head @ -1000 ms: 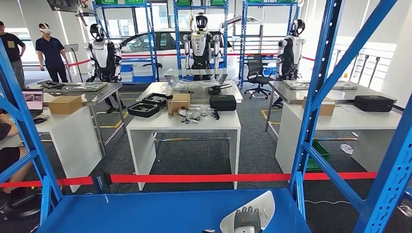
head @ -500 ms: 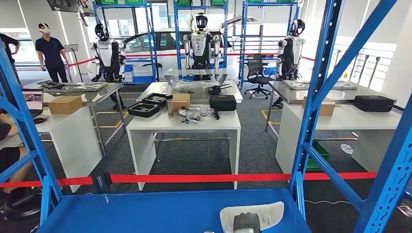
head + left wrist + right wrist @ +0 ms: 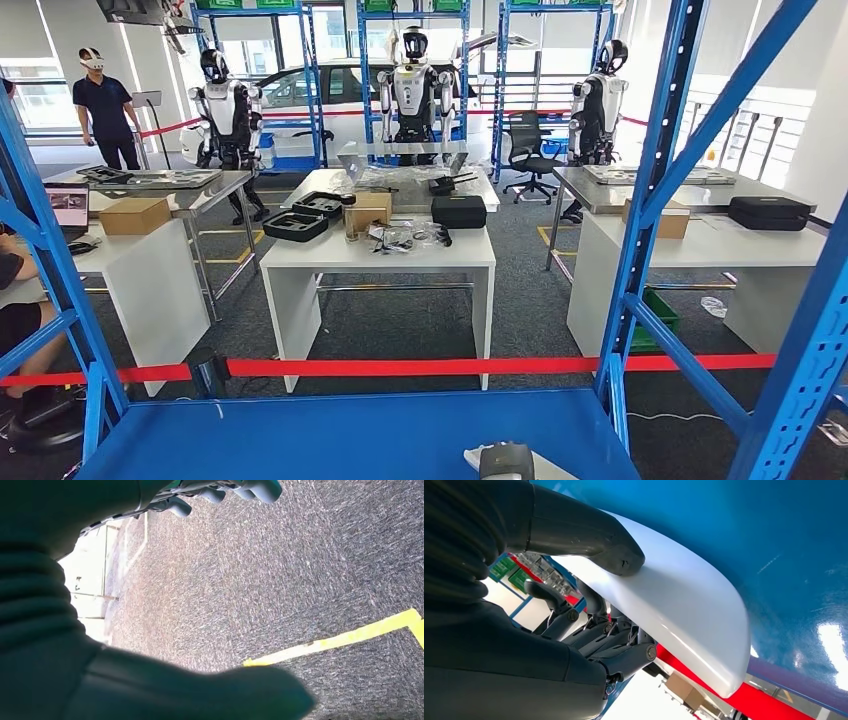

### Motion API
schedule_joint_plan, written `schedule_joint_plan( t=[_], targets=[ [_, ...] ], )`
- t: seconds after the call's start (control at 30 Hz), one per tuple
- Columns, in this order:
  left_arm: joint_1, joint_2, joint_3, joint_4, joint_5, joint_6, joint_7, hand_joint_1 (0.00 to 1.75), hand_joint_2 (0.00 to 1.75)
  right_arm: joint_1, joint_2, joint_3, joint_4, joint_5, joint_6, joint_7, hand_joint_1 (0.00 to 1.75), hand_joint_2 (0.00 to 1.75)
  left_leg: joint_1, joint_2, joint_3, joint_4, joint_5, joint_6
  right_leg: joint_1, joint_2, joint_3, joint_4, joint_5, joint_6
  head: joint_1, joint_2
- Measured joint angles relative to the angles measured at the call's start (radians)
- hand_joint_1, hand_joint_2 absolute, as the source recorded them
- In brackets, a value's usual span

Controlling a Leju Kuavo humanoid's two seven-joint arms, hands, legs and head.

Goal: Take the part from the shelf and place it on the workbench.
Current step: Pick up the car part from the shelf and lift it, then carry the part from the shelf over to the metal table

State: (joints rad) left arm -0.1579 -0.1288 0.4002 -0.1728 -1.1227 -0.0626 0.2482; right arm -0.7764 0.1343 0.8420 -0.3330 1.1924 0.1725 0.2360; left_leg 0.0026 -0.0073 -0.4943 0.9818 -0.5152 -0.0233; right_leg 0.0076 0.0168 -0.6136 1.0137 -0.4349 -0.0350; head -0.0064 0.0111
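Your right robot hand (image 3: 589, 605) is clamped on the white part (image 3: 684, 615), thumb on top, just over the blue shelf (image 3: 350, 435); left robot hand (image 3: 220, 490) hangs slack, so a one-sided grip could let it tilt and slip.

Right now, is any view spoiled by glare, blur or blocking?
Head view: sharp, evenly lit, bright windows behind; the white part is cut off by the frame's lower edge. Left wrist view: the left robot hand, dark and out of focus, blocks much of it; carpet is sharp. Right wrist view: glare patches on the blue shelf; part and right robot hand are clear.
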Motion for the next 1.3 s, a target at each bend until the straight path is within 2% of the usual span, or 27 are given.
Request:
schedule_joint_plan(
  t=[0.3,0.37,0.43,0.53,0.63,0.73,0.83,0.93,1.13,1.3],
  targets=[
    [-0.001,0.0,0.005,0.0,-0.001,0.032,0.011,0.0,1.75,0.005,-0.002,0.001,0.0,-0.01,-0.005,0.003,1.75,1.75,0.0,0.0,0.0,0.0,0.0,0.0,0.0,0.0,0.0,0.0,0.0,0.0,0.0,0.0],
    [-0.001,0.0,0.008,0.0,0.004,0.035,0.017,0.0,1.75,0.006,-0.002,0.002,0.0,-0.017,-0.029,0.007,1.75,1.75,0.0,0.0,0.0,0.0,0.0,0.0,0.0,0.0,0.0,0.0,0.0,0.0,0.0,0.0],
    [0.0,0.0,0.013,0.0,0.011,0.035,0.023,0.0,1.75,0.01,0.0,0.001,-0.007,-0.033,-0.109,0.012,1.75,1.75,0.0,0.0,-0.004,0.0,0.0,0.0,0.0,0.0,0.0,0.0,0.0,0.0,0.0,0.0],
    [0.002,0.0,0.022,0.0,0.018,0.036,0.024,0.0,1.75,0.015,0.009,-0.013,-0.06,-0.056,-0.327,-0.013,1.75,1.75,0.0,0.0,-0.007,0.0,0.0,0.0,0.0,0.001,-0.001,0.0,0.0,0.0,0.0,0.0],
    [0.004,0.0,0.03,0.0,0.015,0.033,0.02,0.0,1.75,0.025,0.01,-0.034,-0.186,-0.072,-0.498,-0.068,1.75,1.75,0.0,-0.001,-0.002,0.0,0.0,0.0,0.001,0.0,-0.002,0.0,0.0,0.0,0.0,0.0],
    [0.005,0.0,0.033,0.0,0.002,0.025,0.017,0.0,1.75,0.049,-0.001,-0.063,-0.378,-0.163,-0.575,-0.175,1.75,1.75,0.0,-0.001,-0.002,0.0,0.001,-0.001,0.001,0.0,-0.003,0.0,0.0,0.0,0.0,0.0],
    [-0.002,-0.002,0.033,0.0,-0.014,0.02,0.022,0.0,1.75,0.062,-0.018,-0.09,-0.596,-0.266,-0.601,-0.296,1.75,1.75,0.0,-0.001,-0.002,0.0,0.0,-0.001,0.001,0.0,-0.003,0.0,0.0,0.0,0.0,0.0],
    [-0.009,-0.004,0.034,0.0,-0.024,0.012,0.031,0.0,1.75,0.068,-0.037,-0.094,-0.758,-0.287,-0.628,-0.359,1.75,1.75,0.0,0.0,-0.002,0.0,0.0,0.0,0.0,0.0,-0.002,0.0,0.0,0.0,0.0,0.0],
    [-0.015,-0.005,0.034,0.0,-0.03,0.011,0.049,0.0,1.75,0.102,-0.062,-0.076,-0.941,-0.255,-0.658,-0.418,1.75,1.75,-0.001,0.0,-0.005,0.001,-0.001,0.001,-0.002,0.0,-0.002,-0.001,0.001,0.001,0.0,0.0],
    [-0.015,-0.004,0.034,0.0,-0.029,0.0,0.073,0.0,1.75,0.125,-0.073,-0.036,-1.054,-0.214,-0.619,-0.392,1.75,1.75,-0.007,0.0,-0.011,0.005,-0.004,0.015,-0.008,0.0,-0.001,-0.003,0.002,0.01,0.0,0.0]
  ],
)
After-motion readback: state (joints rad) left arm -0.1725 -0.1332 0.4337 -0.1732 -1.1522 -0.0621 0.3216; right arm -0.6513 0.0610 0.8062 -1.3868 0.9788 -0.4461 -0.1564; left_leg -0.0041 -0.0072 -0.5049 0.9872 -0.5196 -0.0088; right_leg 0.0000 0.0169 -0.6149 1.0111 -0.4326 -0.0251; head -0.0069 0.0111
